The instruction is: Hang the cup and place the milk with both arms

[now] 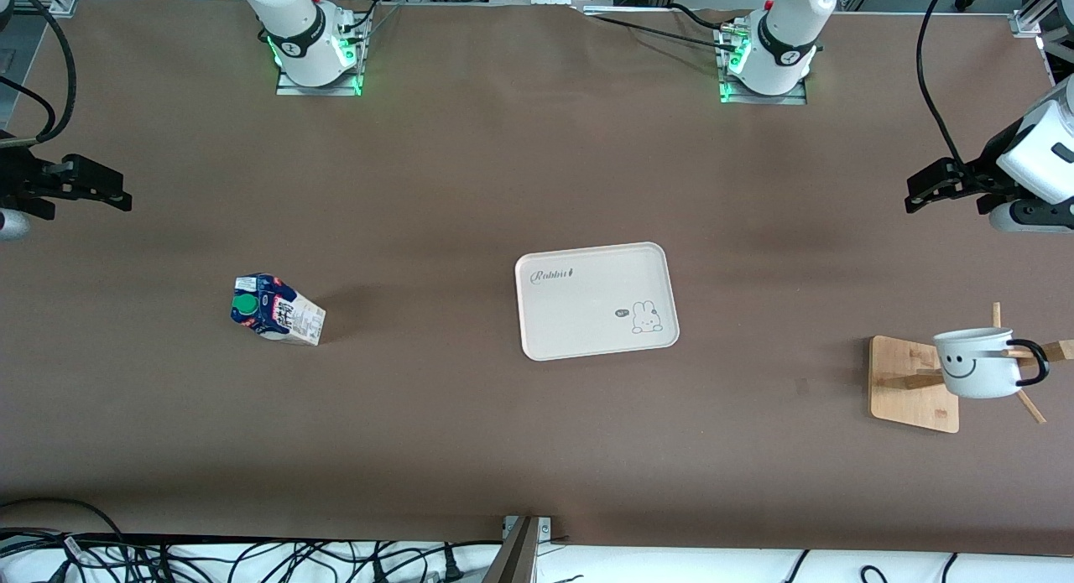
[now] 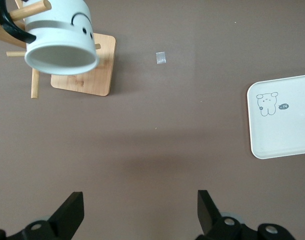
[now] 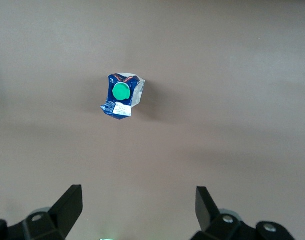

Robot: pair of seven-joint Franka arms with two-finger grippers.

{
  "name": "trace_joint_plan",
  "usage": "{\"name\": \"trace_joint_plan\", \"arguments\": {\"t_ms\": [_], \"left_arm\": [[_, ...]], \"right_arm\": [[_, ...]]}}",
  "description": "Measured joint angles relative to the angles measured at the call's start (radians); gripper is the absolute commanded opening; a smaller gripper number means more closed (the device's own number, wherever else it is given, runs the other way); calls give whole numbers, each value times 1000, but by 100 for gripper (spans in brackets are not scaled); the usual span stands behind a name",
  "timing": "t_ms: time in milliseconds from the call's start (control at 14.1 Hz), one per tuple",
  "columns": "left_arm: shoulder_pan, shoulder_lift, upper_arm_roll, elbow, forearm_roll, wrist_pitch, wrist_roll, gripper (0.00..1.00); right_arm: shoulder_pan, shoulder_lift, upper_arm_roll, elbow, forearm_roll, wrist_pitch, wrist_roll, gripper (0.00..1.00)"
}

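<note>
The cup (image 1: 977,363), white with a black smiley, hangs by its black handle on a peg of a wooden rack (image 1: 906,390) at the left arm's end of the table. It also shows in the left wrist view (image 2: 62,37). The milk (image 1: 277,310), blue-topped with a green cap, stands on the table toward the right arm's end; the right wrist view shows it (image 3: 121,95) from above. My left gripper (image 1: 916,193) is open and empty, up in the air beside the rack (image 2: 87,75). My right gripper (image 1: 122,191) is open and empty, high over the table's end.
A white tray (image 1: 587,302) with a rabbit drawing lies flat mid-table, between the milk and the rack; its edge shows in the left wrist view (image 2: 287,135). A small scrap (image 2: 161,58) lies on the brown table near the rack. Cables run along the near edge.
</note>
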Motion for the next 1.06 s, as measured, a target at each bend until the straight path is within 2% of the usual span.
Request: {"name": "trace_joint_plan", "arguments": {"t_ms": [708,1062], "left_arm": [[-2,13,-14,40,-2,7,-37,100],[-2,28,-18,41,-2,8,-37,100]], "right_arm": [[0,4,6,0,-60,-5,1,100],[18,4,13,0,-77,-27,120,100]]}}
